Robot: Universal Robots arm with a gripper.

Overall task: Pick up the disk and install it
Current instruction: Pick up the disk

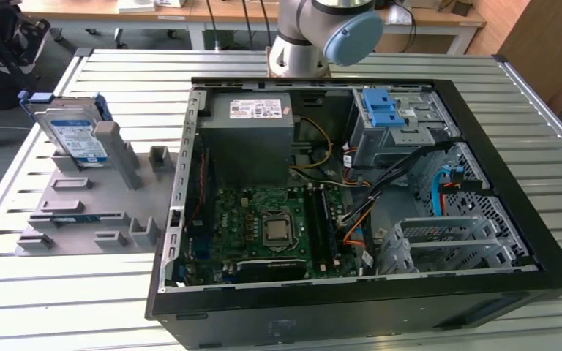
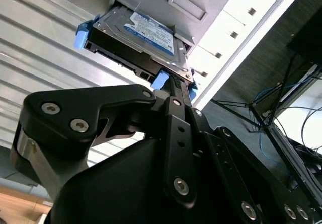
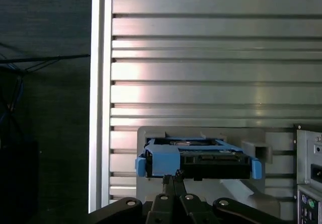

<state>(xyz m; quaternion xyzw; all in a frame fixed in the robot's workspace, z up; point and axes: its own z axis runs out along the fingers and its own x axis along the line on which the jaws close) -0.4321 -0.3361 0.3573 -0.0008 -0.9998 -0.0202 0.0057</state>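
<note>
The disk (image 1: 74, 135) is stood on its edge in the grey block (image 1: 85, 219), at the exterior view's left of the tabletop (image 1: 66, 292). In both wrist views it is seen past the hand (image 3: 171, 176), which is pressed together with nothing pinched. An open computer case (image 1: 310, 322) is set just beside the block

The disk (image 1: 74, 137) stands on edge in the grey fixture block (image 1: 78, 219) at the exterior view's left, on the slatted metal table (image 1: 61, 296). Beside it lies the open computer case (image 1: 359, 308), motherboard (image 1: 252, 219) and blue-latched drive cage (image 1: 398, 124) exposed.
</note>
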